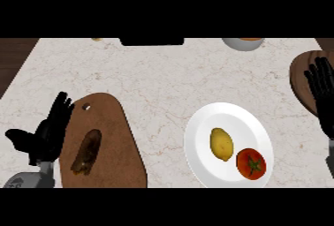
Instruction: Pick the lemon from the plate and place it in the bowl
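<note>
A yellow lemon [222,143] lies on a white plate [215,117] at the lower right, beside a red tomato [252,163] on the same plate. A brown bowl [305,73] sits at the right edge, partly cut off. My right hand [322,90] is open, fingers straight, over the bowl's inner side and well right of the lemon. At the left edge my left hand [46,132] rests open beside the cutting board, far from the plate.
A brown wooden cutting board [111,132] with a dark elongated item [87,152] on it lies at the lower left. A white bowl [243,43] and a dark object [152,41] stand at the counter's far edge. Marble counter lies between board and plate.
</note>
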